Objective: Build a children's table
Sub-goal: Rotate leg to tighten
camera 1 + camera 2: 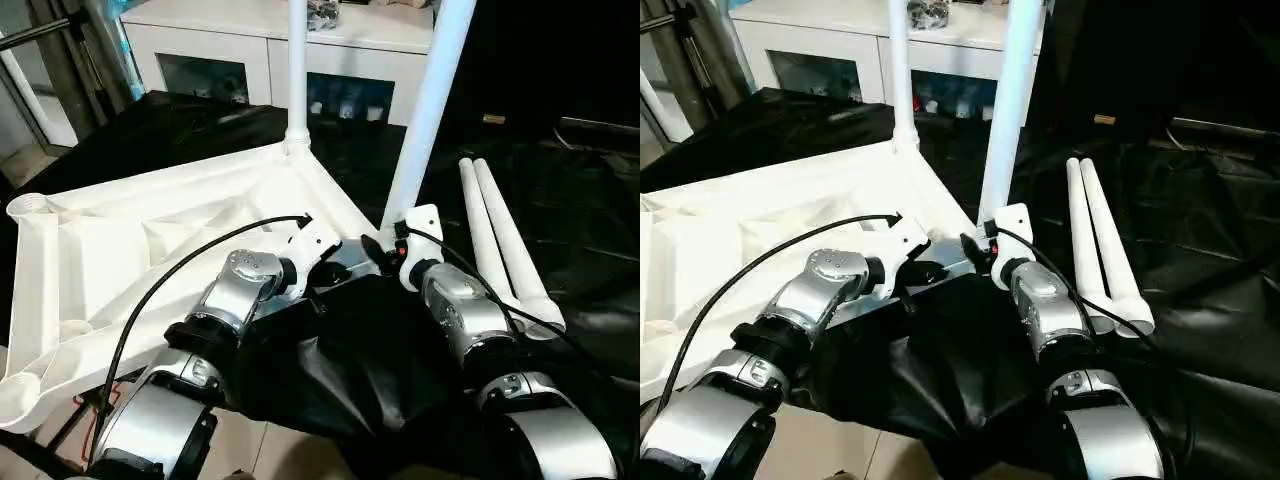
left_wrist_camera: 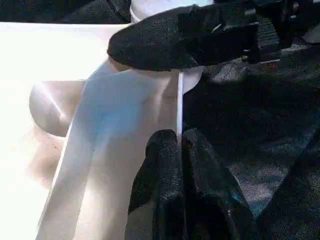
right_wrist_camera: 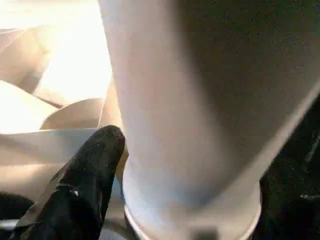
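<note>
Left wrist view has the left gripper (image 2: 181, 142) pinched shut on the tabletop (image 1: 150, 240) rim, right gripper (image 1: 385, 250) open around a light, slick leg (image 1: 425, 110), best held low near its socket.

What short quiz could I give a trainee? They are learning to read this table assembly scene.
1. How many legs stand upright on the tabletop?
2. True or false: two loose legs lie on the black cloth on the robot's right side.
3. The left gripper has its jaws: A) wide open, B) shut on the tabletop's thin edge, C) around a leg.
Key: 1) two; 2) true; 3) B.
</note>
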`<state>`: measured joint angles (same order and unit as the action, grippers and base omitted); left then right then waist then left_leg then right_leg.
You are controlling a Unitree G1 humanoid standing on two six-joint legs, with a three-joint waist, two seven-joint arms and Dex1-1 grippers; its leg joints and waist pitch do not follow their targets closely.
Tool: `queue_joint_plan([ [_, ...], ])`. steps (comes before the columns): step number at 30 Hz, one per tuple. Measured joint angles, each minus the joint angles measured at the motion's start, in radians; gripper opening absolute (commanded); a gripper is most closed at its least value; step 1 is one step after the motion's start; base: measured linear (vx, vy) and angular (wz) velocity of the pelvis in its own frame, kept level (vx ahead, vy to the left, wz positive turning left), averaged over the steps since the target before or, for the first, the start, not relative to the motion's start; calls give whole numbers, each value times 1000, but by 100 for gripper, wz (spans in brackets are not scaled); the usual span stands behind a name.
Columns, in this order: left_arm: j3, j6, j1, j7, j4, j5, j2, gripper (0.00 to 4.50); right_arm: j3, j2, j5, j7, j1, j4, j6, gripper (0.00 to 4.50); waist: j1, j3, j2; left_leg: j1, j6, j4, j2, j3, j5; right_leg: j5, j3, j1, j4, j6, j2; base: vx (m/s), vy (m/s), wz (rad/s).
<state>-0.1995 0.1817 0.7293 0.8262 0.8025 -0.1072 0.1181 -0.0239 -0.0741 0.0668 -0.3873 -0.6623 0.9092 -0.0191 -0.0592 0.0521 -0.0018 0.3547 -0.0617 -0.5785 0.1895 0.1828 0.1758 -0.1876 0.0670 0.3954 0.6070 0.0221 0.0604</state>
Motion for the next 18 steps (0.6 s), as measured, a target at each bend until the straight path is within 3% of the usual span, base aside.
queue_joint_plan([
  [8, -1, -41, -21, 141, -27, 15, 72, 0, 35, -75, 15, -287, 56, -57, 47, 387, 2, 0, 0, 4, 0, 3, 1, 0, 0, 2, 1, 5, 0, 4, -1, 0, 0, 0],
  [13, -20, -53, -58, 312, -88, 46, 139, 0, 82, -153, 61, -547, 118, -172, 4, 387, -4, 0, 0, 11, 1, 2, 2, 0, 0, 1, 2, 8, 0, 5, -1, 0, 0, 0],
  [18, -45, -67, -69, 425, -104, 66, 171, 0, 114, -209, 101, -720, 154, -252, -69, 387, -27, 0, 0, 12, 1, 0, 2, 0, 1, 1, 2, 9, 0, 5, -1, 0, 0, 0],
])
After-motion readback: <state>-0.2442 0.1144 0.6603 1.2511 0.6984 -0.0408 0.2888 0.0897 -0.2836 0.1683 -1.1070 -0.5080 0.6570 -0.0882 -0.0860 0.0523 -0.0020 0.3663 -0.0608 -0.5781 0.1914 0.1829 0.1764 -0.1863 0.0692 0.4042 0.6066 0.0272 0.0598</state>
